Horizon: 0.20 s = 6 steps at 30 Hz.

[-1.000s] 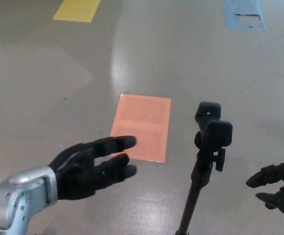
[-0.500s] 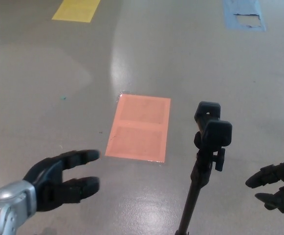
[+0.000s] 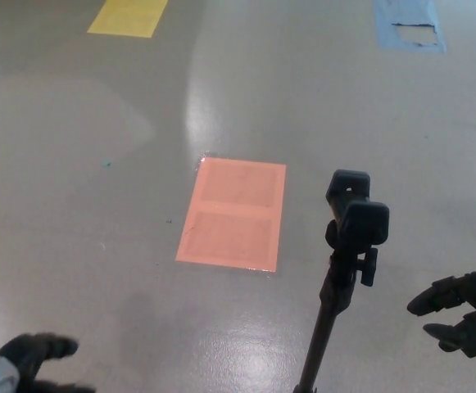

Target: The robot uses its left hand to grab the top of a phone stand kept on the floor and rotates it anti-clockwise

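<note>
Grey, glossy floor (image 3: pixel 82 164) fills the head view, with a soft glare streak running down its middle. An orange rectangle (image 3: pixel 233 213) is taped flat on it near the centre, a yellow patch (image 3: pixel 129 16) lies at the far upper left, and a torn blue patch (image 3: pixel 410 23) at the far upper right. No container of any kind shows.

Just right of the orange rectangle stands the phone stand (image 3: pixel 344 270), black, its thin pole rising from the bottom edge of the picture and leaning slightly up and to the right. Its long axis runs along that pole, nearly straight toward the camera. At the top sits a blocky clamp head (image 3: pixel 356 213), with a small knob jutting out on its right side just below. The foot of the stand is cut off by the frame.

Far to the left of the stand, in the bottom corner, only part of the left hand (image 3: pixel 37 360) shows: dark, blurred fingers spread apart, empty, touching nothing, well clear of the stand. To the right of the stand, at the frame edge, the right hand (image 3: pixel 459 315) hangs with its fingers apart and pointing toward the pole, holding nothing and not touching it.
</note>
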{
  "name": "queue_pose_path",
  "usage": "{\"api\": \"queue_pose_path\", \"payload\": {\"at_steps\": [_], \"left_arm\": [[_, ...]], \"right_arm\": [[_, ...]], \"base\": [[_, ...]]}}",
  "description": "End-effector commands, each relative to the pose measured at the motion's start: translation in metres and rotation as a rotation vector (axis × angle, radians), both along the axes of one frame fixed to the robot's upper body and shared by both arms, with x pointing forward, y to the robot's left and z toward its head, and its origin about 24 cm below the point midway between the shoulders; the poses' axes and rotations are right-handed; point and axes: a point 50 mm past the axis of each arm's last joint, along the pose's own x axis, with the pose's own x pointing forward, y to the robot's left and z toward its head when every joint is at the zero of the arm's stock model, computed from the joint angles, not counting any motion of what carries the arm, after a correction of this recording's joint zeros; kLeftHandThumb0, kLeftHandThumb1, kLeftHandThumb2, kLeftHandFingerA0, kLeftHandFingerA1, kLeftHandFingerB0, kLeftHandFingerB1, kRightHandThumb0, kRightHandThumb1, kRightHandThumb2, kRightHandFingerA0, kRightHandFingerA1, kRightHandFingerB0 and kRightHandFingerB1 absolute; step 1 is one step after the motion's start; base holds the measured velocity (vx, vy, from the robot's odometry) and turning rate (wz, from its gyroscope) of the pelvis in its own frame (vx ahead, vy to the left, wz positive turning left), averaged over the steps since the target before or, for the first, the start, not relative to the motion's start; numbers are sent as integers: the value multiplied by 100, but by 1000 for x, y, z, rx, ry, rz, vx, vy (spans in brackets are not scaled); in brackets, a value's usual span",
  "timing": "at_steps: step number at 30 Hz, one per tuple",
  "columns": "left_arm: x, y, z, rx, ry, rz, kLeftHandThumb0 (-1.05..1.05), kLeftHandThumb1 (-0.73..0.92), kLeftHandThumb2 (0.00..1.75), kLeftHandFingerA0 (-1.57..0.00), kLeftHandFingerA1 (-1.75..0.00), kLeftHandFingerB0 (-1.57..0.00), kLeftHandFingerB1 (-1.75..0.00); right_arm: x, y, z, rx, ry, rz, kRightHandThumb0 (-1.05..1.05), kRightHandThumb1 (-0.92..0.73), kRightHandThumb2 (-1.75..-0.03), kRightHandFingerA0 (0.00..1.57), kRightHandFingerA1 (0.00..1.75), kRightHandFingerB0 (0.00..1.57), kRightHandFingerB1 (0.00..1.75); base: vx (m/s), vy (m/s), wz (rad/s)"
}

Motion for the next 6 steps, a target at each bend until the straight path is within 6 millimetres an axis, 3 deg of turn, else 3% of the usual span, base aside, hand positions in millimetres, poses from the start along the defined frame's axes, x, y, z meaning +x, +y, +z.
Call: {"api": "queue_pose_path", "payload": {"at_steps": [1,3,4,6], "left_arm": [[-16,54,0,580,9,-376,-15,59,57,-63,-75,-10,-24],[-19,57,-1,555,11,-368,-15,59,57,-63,-76,-10,-24],[-22,58,-2,539,10,-352,-11,41,89,-67,-81,0,-44],[-24,60,-3,522,9,-334,-11,41,89,-67,-81,0,-44]], "right_arm": [[-28,-13,-28,22,68,-85,-46,-75,-62,51,39,37,35],[-34,-13,-33,30,80,-91,-46,-76,-62,50,39,37,34],[-37,-14,-36,32,85,-88,-46,-76,-62,50,39,37,34],[-41,-13,-39,34,90,-82,-46,-76,-62,50,39,37,34]], "base": [[0,0,0],[0,0,0],[0,0,0],[0,0,0]]}}
